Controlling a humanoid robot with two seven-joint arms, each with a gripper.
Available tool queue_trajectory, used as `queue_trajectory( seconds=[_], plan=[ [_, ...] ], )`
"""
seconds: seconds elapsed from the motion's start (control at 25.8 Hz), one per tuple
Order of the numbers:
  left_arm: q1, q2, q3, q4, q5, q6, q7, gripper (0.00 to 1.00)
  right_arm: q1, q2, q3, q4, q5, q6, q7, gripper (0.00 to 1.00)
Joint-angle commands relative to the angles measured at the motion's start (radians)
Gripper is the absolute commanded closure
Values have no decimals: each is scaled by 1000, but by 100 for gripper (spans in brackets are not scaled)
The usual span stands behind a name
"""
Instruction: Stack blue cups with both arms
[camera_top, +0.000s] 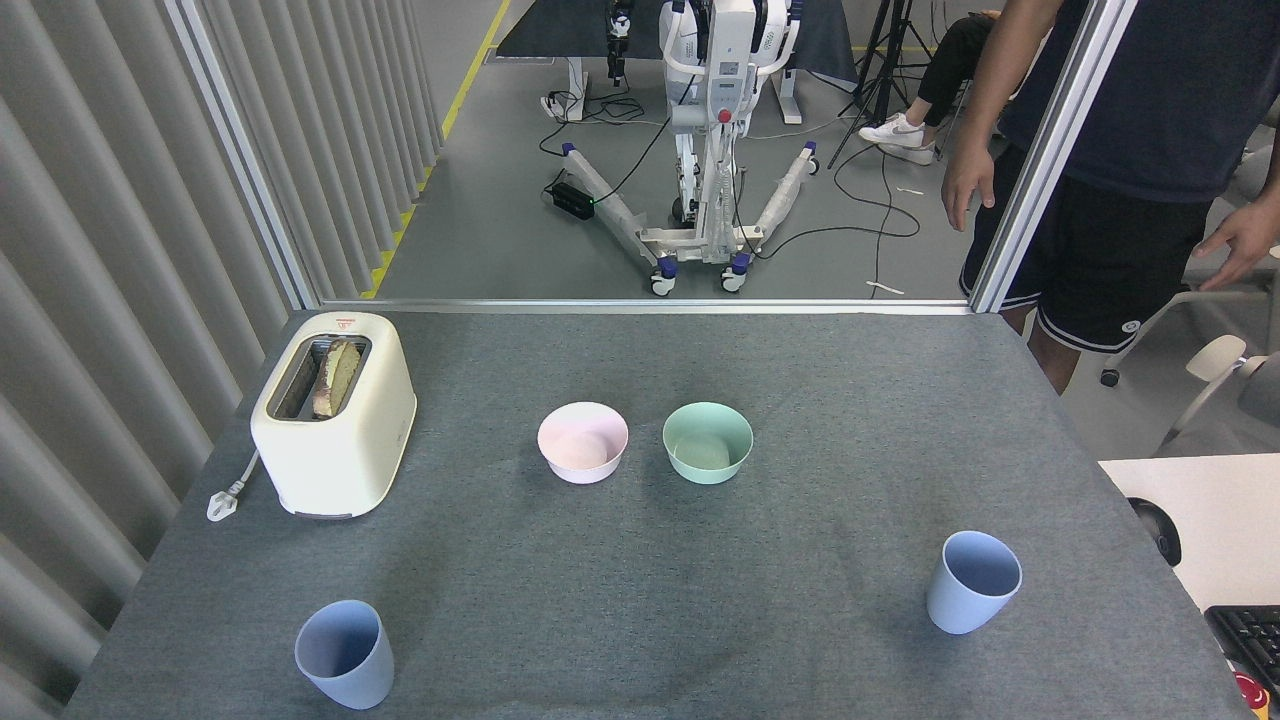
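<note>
Neither of my grippers is in view; their state cannot be told. Left blue cup (344, 654) stands near left, right blue cup (972, 582) near right, well apart. Risk: a misjudged approach tips these light, upright cups.

On the table (640, 620), one cup (345, 655) stands upright near the front left corner and the other cup (972, 582) stands upright toward the front right, well apart from the first. Two bowls sit side by side near the table's middle, behind the cups: the left bowl (583, 442) just beside the right bowl (707, 441), not touching. A toaster (334, 412) stands at the back left, with a slice of bread (337, 378) in its slot. Beyond the table's far right corner stands a person (1120, 150).
</note>
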Motion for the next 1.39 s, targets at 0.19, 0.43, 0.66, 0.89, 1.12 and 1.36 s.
queue_trajectory(
  seconds=[0.19, 0.43, 0.66, 0.89, 1.12, 1.36],
  plan=[
    [-4, -2, -1, 14, 15, -11, -3, 0, -2, 0, 3, 3, -2, 1, -1, 0],
    [-9, 2, 0, 18, 135, -24, 3, 0, -6, 2, 3, 15, -2, 0, -1, 0],
    [-50, 8, -30, 61, 133, -32, 5, 0, -8, 2, 3, 23, 0, 0, -1, 0],
    [-133, -1, -66, 138, 97, -12, 2, 0, -8, 0, 2, 26, 0, 1, -1, 0],
    [-188, -22, -92, 216, -11, 83, -49, 1, -8, 2, 2, 38, 0, 1, -1, 0],
    [-260, -24, -86, 288, -6, 88, -64, 1, -8, 2, 2, 43, 0, 1, -1, 0]
  ],
)
